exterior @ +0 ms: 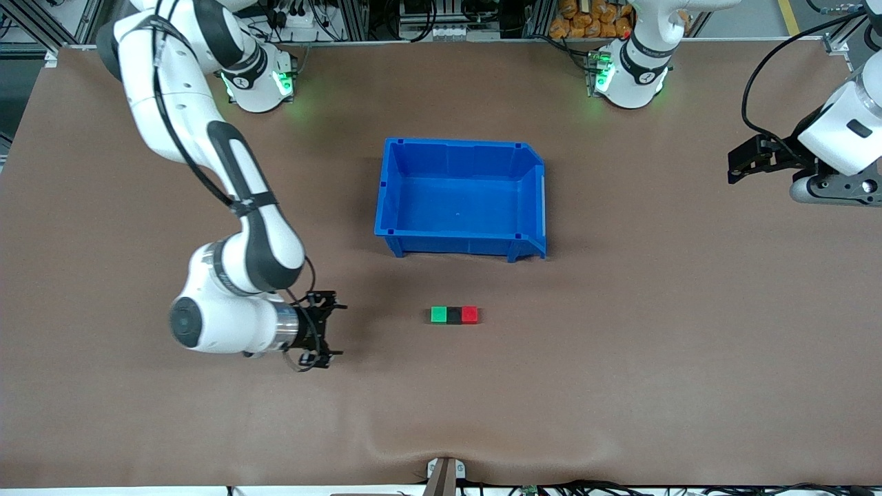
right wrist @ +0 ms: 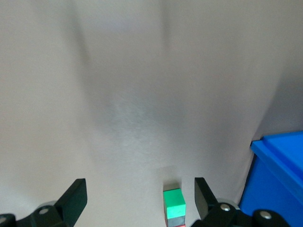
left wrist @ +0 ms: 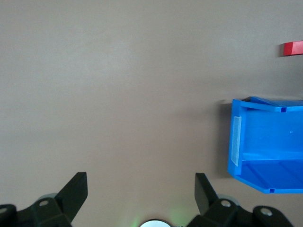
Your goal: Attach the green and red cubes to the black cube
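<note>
The green cube [exterior: 438,315], black cube [exterior: 454,315] and red cube [exterior: 469,315] lie in one touching row on the table, the black one in the middle, nearer to the front camera than the blue bin [exterior: 462,200]. My right gripper [exterior: 334,332] is open and empty, apart from the row toward the right arm's end. Its wrist view shows the green cube [right wrist: 173,202] with the black cube [right wrist: 176,221] against it. My left gripper [exterior: 734,165] is open and empty, waiting over the left arm's end. Its wrist view shows the red cube [left wrist: 292,48].
The blue bin stands empty mid-table, its lower open front facing the left arm's end. It also shows in the left wrist view [left wrist: 265,151] and the right wrist view [right wrist: 279,189]. Brown tabletop [exterior: 620,358] surrounds the cubes.
</note>
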